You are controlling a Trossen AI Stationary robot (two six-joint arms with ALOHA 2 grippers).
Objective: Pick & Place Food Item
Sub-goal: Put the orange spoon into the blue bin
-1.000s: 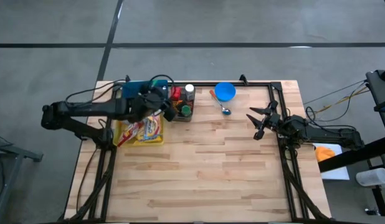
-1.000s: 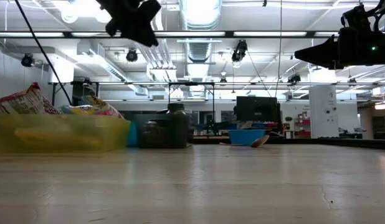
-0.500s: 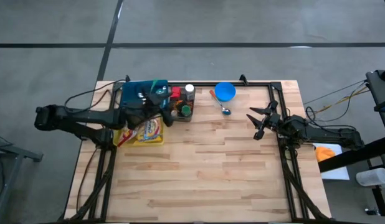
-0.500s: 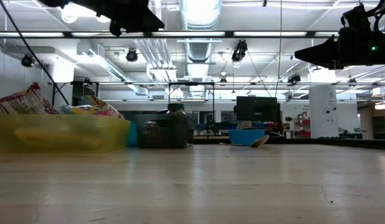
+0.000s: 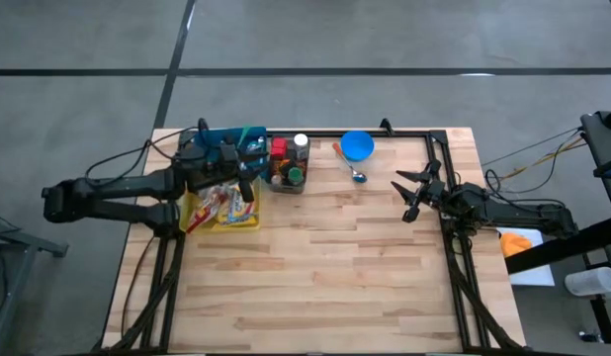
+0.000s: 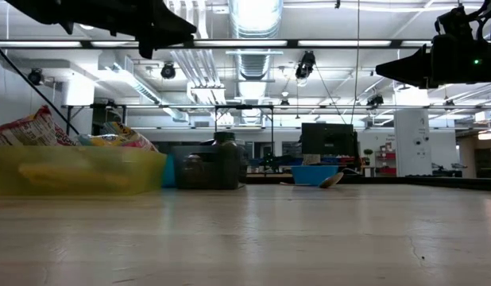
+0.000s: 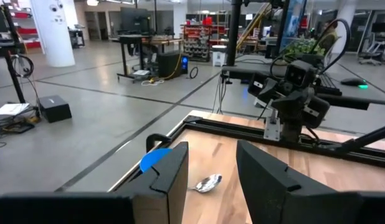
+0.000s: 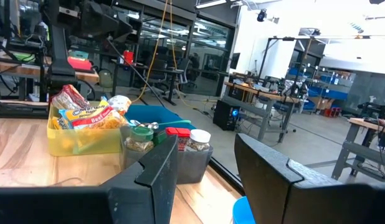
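Observation:
Several snack packets lie in a yellow bin at the table's far left; in the right wrist view the packets stick up above the bin's rim. My left gripper hovers open and level above the bin's right end, its fingers with nothing between them. It shows at the top of the low view. My right gripper waits open at the table's right side, high above the table, with nothing between its fingers.
A grey caddy with jars stands right of the bin, and a teal box lies behind it. A blue bowl and a spoon lie at the far edge. The near half of the wooden table is bare.
My left gripper has hardly moved across the table. It has tipped up from pointing downward to level. The gap between its fingers has not visibly changed. The right arm has kept still.

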